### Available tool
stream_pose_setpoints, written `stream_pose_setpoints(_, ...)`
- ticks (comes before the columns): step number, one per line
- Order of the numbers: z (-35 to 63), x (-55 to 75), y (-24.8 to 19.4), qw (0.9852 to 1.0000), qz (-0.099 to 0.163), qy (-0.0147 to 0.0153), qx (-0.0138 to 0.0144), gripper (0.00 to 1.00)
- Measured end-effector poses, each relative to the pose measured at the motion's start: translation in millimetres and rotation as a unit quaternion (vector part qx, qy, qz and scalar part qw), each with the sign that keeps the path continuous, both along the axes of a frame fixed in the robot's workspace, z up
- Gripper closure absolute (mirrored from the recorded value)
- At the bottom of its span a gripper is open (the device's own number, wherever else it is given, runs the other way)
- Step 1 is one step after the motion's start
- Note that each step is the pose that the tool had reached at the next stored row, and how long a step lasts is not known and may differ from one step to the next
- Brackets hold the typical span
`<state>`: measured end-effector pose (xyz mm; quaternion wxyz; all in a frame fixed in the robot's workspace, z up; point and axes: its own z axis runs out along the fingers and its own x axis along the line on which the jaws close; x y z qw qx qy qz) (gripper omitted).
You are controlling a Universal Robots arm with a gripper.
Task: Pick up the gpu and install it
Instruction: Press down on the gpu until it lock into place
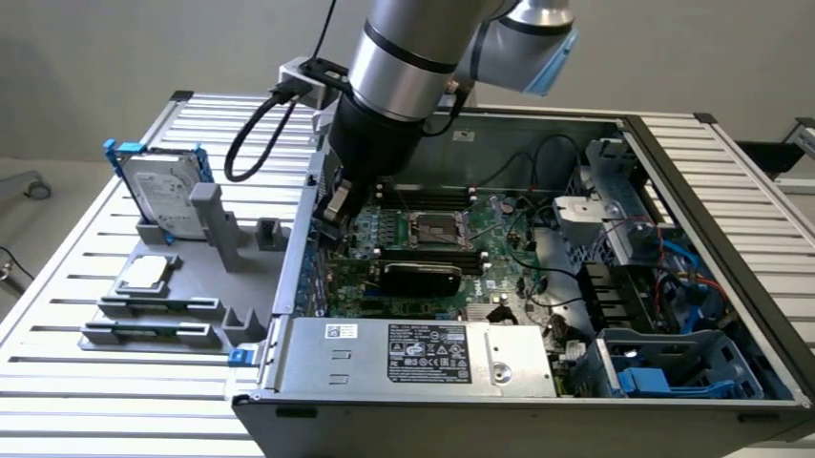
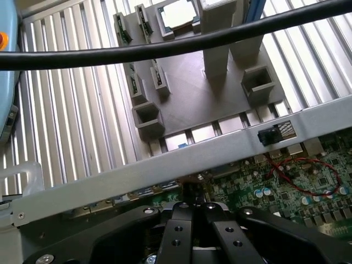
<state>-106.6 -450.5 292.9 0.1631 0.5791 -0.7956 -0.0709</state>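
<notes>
The gpu point(image 1: 421, 277) stands on edge on the green motherboard point(image 1: 421, 239) inside the open computer case, its black rounded cooler facing the camera. My gripper point(image 1: 334, 227) hangs inside the case close to the wall on the exterior view's left, apart from the gpu and further towards that wall. In the wrist view the gripper point(image 2: 193, 208) has its two black fingers pressed together with nothing between them, just above the motherboard point(image 2: 286, 187) beside the case wall point(image 2: 165, 165).
A grey fixture point(image 1: 178, 286) outside the case holds a silver hard drive point(image 1: 166, 196) and a processor chip point(image 1: 147, 272). The power supply point(image 1: 407, 353) fills the case's near side. A black cable point(image 2: 165, 47) crosses the wrist view over the fixture point(image 2: 203, 93).
</notes>
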Motion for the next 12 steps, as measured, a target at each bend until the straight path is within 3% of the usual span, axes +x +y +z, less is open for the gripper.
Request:
stream_pose_setpoints(6, -2.1, 0.3, -0.3, 1.0, 0.0, 0.0002, -0.0042, 0.89)
stream_pose_setpoints(12, -3.2, 1.5, -0.2, 1.0, 0.0, 0.0001, -0.0054, 0.89)
